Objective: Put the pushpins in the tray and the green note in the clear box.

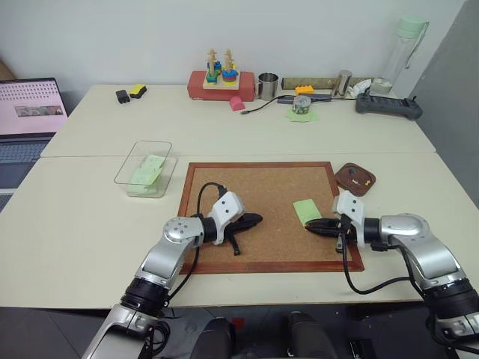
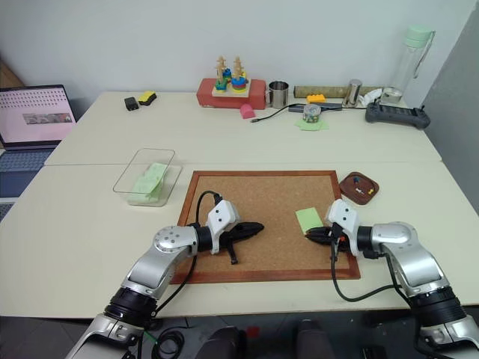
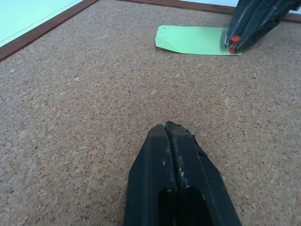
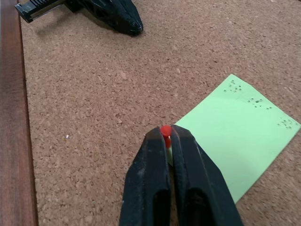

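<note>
My right gripper is shut on the red-headed pushpin, at the near corner of the green note. The note lies flat on the corkboard's right side. The dark brown tray sits just past the board's right far corner with a yellow-headed pushpin in it. The clear box stands left of the board and holds a light green paper. Near the board's middle my left gripper is shut on nothing, its fingertips low over the cork.
The wood-framed corkboard lies in the middle of the near table. A laptop is at the far left. Along the back stand a red block with stacking toys, a metal cup, a tin on green paper, a power strip and a bottle.
</note>
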Controlling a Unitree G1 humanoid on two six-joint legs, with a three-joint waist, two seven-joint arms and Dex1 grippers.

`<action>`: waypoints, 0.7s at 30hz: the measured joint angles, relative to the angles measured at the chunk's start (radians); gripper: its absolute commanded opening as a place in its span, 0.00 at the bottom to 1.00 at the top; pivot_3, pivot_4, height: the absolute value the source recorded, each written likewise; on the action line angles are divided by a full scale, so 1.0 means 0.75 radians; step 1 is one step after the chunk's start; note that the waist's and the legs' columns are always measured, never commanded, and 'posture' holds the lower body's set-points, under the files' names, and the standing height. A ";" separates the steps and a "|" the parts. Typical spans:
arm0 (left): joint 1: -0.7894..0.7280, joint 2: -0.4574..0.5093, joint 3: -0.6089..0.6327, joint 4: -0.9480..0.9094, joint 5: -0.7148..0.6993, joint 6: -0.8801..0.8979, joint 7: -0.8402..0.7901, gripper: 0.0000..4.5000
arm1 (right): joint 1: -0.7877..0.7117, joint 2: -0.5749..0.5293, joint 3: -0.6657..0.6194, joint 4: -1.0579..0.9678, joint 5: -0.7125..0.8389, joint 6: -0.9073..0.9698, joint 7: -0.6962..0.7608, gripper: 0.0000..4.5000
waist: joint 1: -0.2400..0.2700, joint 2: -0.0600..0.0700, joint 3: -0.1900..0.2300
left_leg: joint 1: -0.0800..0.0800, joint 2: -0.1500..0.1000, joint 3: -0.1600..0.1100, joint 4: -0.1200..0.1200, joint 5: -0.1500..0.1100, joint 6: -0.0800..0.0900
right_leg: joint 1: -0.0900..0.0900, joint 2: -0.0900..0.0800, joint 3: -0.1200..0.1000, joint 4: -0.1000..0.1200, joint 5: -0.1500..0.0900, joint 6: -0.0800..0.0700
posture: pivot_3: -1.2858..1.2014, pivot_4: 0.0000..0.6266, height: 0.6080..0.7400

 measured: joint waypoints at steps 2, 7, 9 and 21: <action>0.000 0.000 0.000 0.000 0.000 0.000 -0.001 0.00 | 0.000 0.000 0.000 0.000 0.001 0.000 0.005 0.01 | 0.000 0.000 0.000 | 0.000 0.000 0.000 0.000 0.000 0.000 | 0.000 0.000 0.000 0.000 0.000 0.000 | 0.52 0.24 1.00; 0.001 0.001 0.003 0.000 -0.006 0.003 -0.005 0.00 | 0.000 -0.004 -0.003 -0.013 0.007 0.018 0.010 0.01 | 0.000 0.000 0.000 | 0.000 0.000 0.000 0.000 0.000 0.000 | 0.000 0.000 0.000 0.000 0.001 -0.001 | 0.52 0.24 1.00; 0.001 0.001 0.008 -0.004 -0.017 0.020 -0.009 0.00 | 0.000 -0.011 -0.008 -0.027 0.013 0.018 0.015 0.01 | 0.000 0.000 0.000 | 0.000 0.000 0.000 0.000 0.000 0.000 | 0.000 0.000 0.000 0.000 0.000 -0.001 | 0.52 0.24 1.00; 0.035 -0.006 0.140 -0.126 -0.321 0.452 -0.056 0.49 | -0.082 -0.060 -0.065 -0.153 0.038 -0.025 0.035 0.00 | 0.000 -0.001 0.001 | -0.001 0.001 -0.001 0.000 0.000 0.000 | -0.001 0.000 -0.001 0.000 -0.002 0.003 | 0.52 0.24 1.00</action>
